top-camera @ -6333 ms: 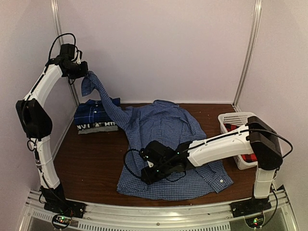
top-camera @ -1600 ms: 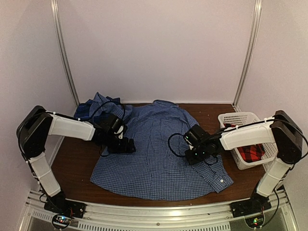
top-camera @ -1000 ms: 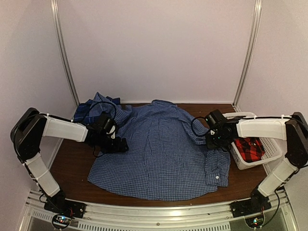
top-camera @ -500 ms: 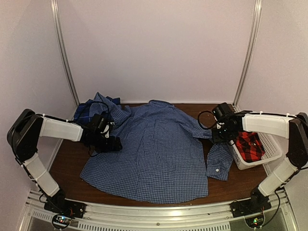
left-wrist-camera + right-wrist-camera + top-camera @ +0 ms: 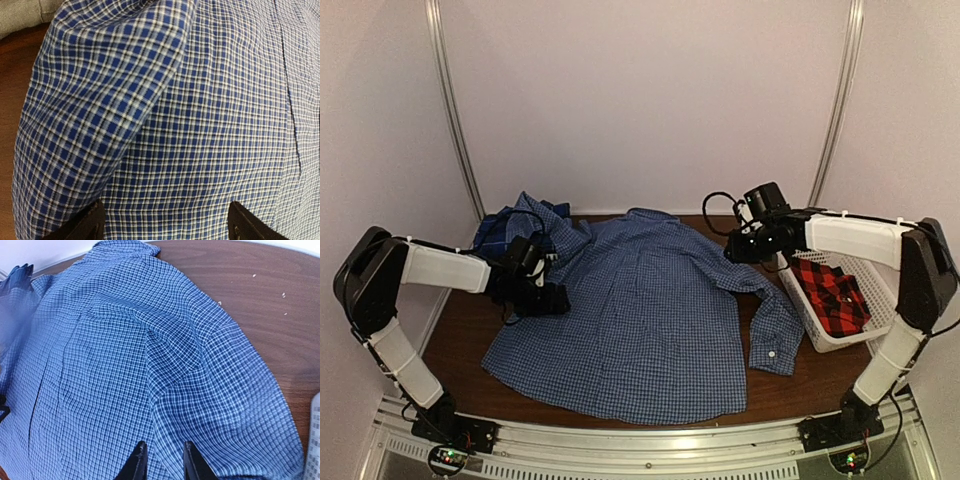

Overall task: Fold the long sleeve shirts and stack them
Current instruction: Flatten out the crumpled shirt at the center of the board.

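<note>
The blue-and-white fine-check shirt (image 5: 640,320) lies spread on the brown table, collar towards the back wall. Its right sleeve (image 5: 772,340) runs down beside the basket. Its left sleeve (image 5: 535,212) is bunched over a darker blue plaid shirt (image 5: 488,236) at the back left. My left gripper (image 5: 558,298) stands wide open at the shirt's left edge, with check cloth (image 5: 200,125) filling the space between its fingers (image 5: 92,226). My right gripper (image 5: 732,250) hovers over the right shoulder, open by a narrow gap, with the cloth (image 5: 125,365) lying below it. A red-and-black plaid shirt (image 5: 830,295) lies in the basket.
The white slatted basket (image 5: 840,343) stands at the table's right edge, close to my right arm. Bare wood (image 5: 260,285) shows behind the shirt's shoulder. Walls close the table in at the back and both sides.
My right gripper drew the sleeve out to the right, let it go and moved back up to the shoulder. The shirt and my left gripper shifted a little to the left.
</note>
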Controlling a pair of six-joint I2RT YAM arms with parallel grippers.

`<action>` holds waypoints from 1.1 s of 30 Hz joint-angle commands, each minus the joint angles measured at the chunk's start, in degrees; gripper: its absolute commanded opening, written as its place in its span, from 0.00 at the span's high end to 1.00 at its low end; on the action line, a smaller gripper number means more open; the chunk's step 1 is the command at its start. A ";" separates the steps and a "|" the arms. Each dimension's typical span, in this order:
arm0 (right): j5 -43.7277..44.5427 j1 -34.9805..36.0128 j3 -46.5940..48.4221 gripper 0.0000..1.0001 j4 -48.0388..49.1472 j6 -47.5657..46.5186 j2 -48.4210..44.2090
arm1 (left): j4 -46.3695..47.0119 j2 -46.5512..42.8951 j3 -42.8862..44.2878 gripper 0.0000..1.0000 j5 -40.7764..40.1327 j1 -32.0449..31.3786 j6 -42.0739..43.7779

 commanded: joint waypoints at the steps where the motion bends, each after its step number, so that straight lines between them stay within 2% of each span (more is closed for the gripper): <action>1: -3.33 -0.11 5.21 0.76 4.80 2.96 10.23 | -8.40 0.95 -1.72 0.14 -1.31 1.21 0.33; 8: -3.83 -2.60 10.35 0.83 7.53 6.39 21.06 | -8.82 0.54 -1.05 0.14 -0.99 1.21 0.84; 12: -3.52 -4.91 12.05 0.83 9.27 7.39 25.78 | -8.45 0.28 -0.88 0.14 -0.23 1.21 0.80; 24: 0.71 -10.11 24.68 0.83 4.41 4.77 37.43 | -8.56 0.48 1.02 0.13 2.09 1.21 1.40; 28: 2.64 -10.67 29.70 0.79 1.83 2.69 40.76 | -8.96 0.78 2.14 0.13 2.36 1.21 1.80; 33: 3.54 -10.77 32.30 0.65 1.14 0.05 41.64 | -9.50 1.27 3.23 0.14 3.04 1.21 2.35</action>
